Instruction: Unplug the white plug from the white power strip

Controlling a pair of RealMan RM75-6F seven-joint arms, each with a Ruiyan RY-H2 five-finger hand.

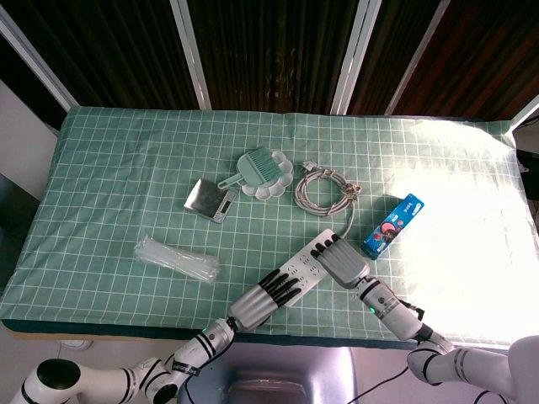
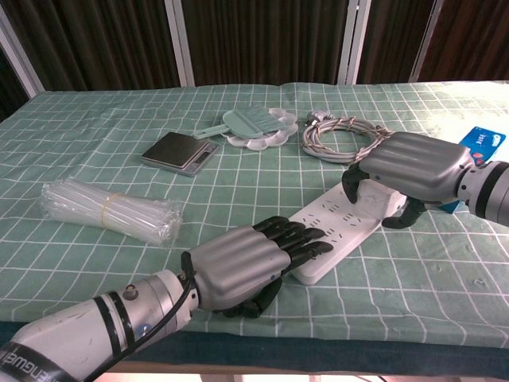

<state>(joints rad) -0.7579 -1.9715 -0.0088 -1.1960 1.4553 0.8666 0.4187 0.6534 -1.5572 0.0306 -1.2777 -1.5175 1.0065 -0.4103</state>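
Observation:
The white power strip (image 1: pixel 301 269) (image 2: pixel 340 229) lies slantwise near the table's front edge. My left hand (image 1: pixel 263 297) (image 2: pixel 242 267) rests flat on its near end, fingers stretched along the sockets, gripping nothing. My right hand (image 1: pixel 343 260) (image 2: pixel 407 169) arches over the far end. Its fingers and thumb curl down around the white plug (image 2: pixel 374 200), which is mostly hidden beneath the palm. The strip's white cord (image 1: pixel 348 220) runs back to a coiled bundle (image 1: pixel 324 190) (image 2: pixel 338 131).
A clear bag of tubes (image 1: pixel 177 258) (image 2: pixel 107 208) lies at the left. A small scale (image 1: pixel 210 199) (image 2: pixel 180 151) and a green brush on a white palette (image 1: pixel 265 172) (image 2: pixel 258 127) sit further back. A blue box (image 1: pixel 393 224) (image 2: pixel 481 142) lies right of my right hand.

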